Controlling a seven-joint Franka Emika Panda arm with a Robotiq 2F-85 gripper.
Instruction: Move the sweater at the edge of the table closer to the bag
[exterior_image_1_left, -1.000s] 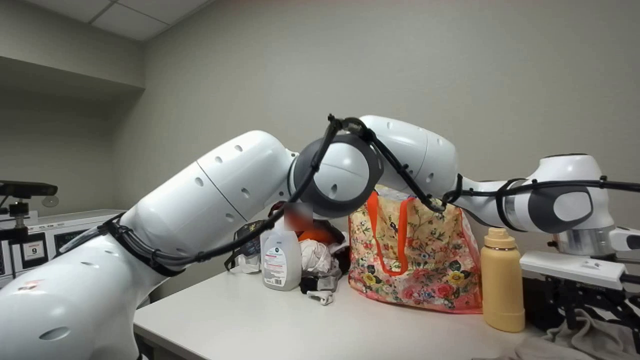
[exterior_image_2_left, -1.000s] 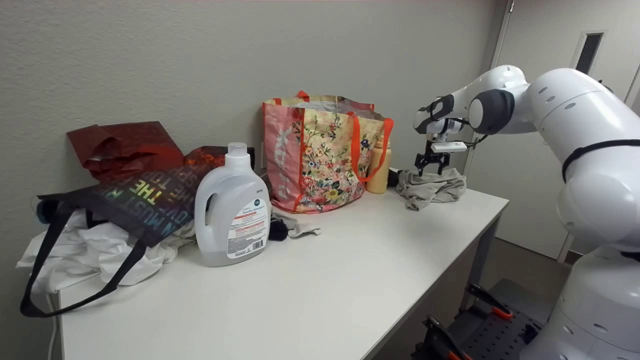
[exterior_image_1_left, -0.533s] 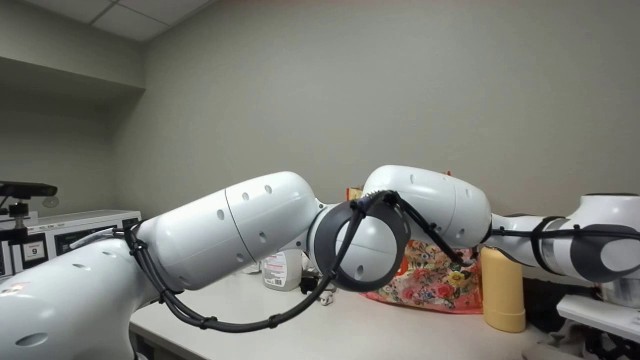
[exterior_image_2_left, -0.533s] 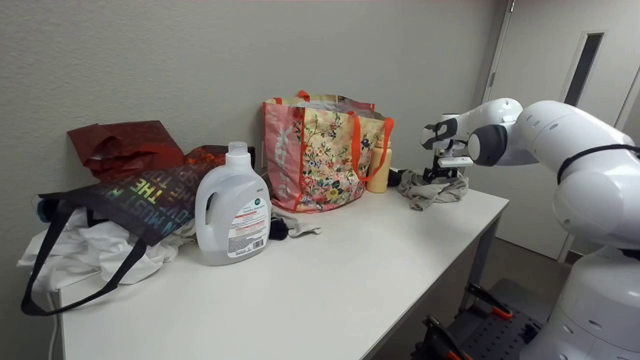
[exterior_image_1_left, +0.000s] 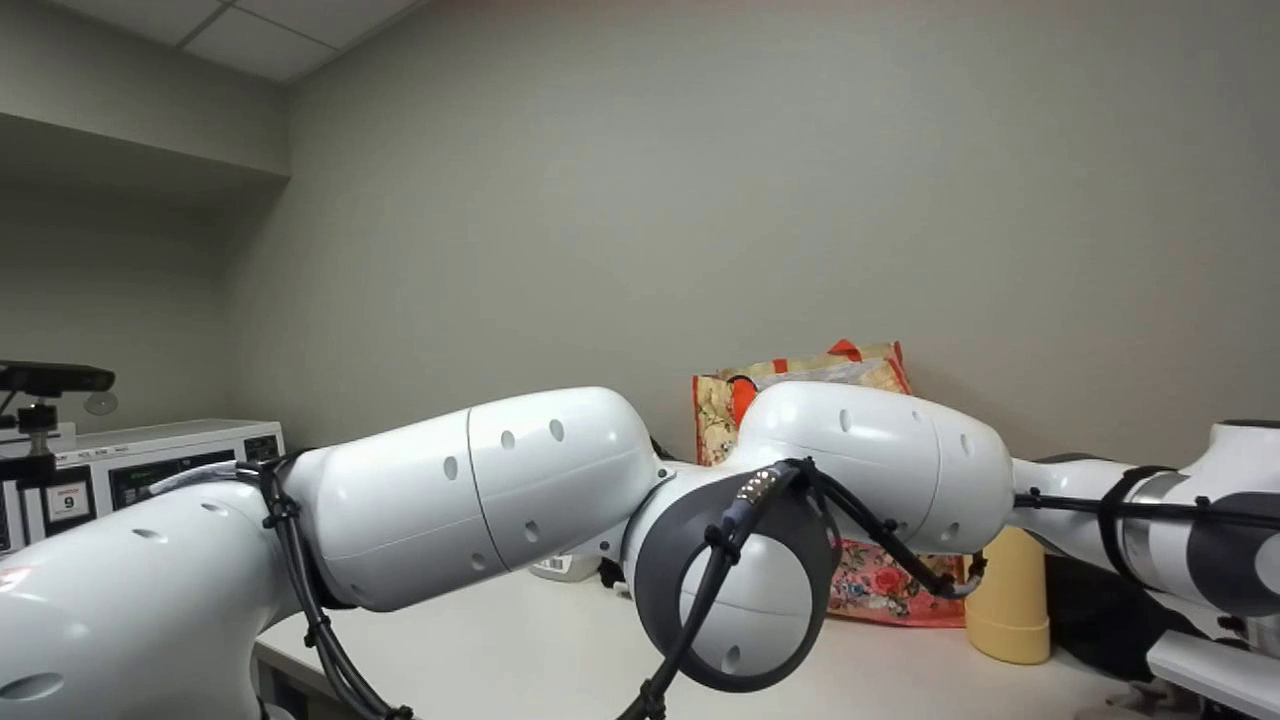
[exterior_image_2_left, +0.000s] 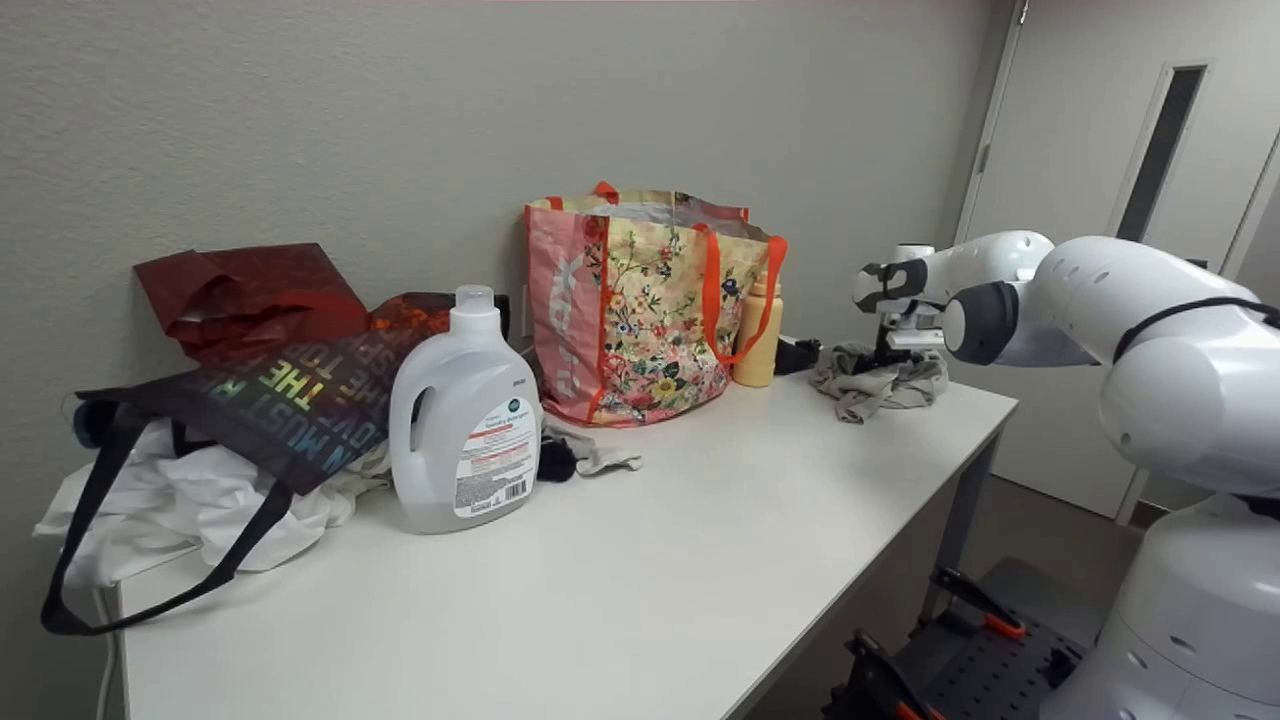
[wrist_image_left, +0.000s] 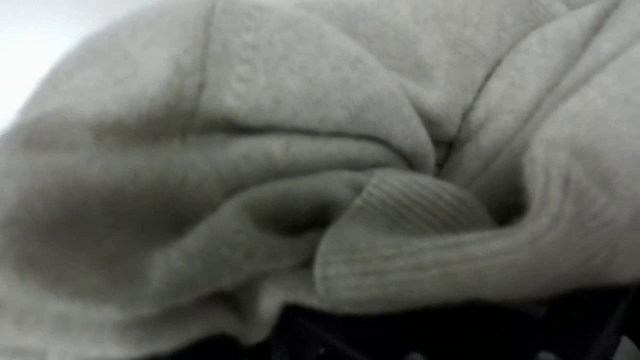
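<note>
gripper (exterior_image_2_left: 885, 360) down in the sweater (exterior_image_2_left: 875, 388), right of frame, its hold hidden

largest is the white table (exterior_image_2_left: 620, 570), spread from lower left to right of the frame in an exterior view. the white arm (exterior_image_2_left: 1180, 400) extends from the right edge over the table's end.

mid-frame, the floral bag (exterior_image_2_left: 660, 310) stands upright, one orange handle hanging down its side. at the left a dark printed bag (exterior_image_2_left: 290, 400) lies tilted across crumpled white cloth (exterior_image_2_left: 215, 510).

next comes the sweater, grey and bunched, at the right near the table's end, apart from the floral bag. in the wrist view it fills nearly the whole frame, a ribbed edge folded below centre, the gripper's dark body along the bottom. the fingertips are buried, so whether they are clenched on the knit or released, i can't say.

a detergent jug (exterior_image_2_left: 465, 420) stands upright left of centre. smaller, a yellow bottle (exterior_image_2_left: 760, 365) stands just right of the floral bag, with a black bundle (exterior_image_2_left: 797, 356) between it and the sweater.
</note>
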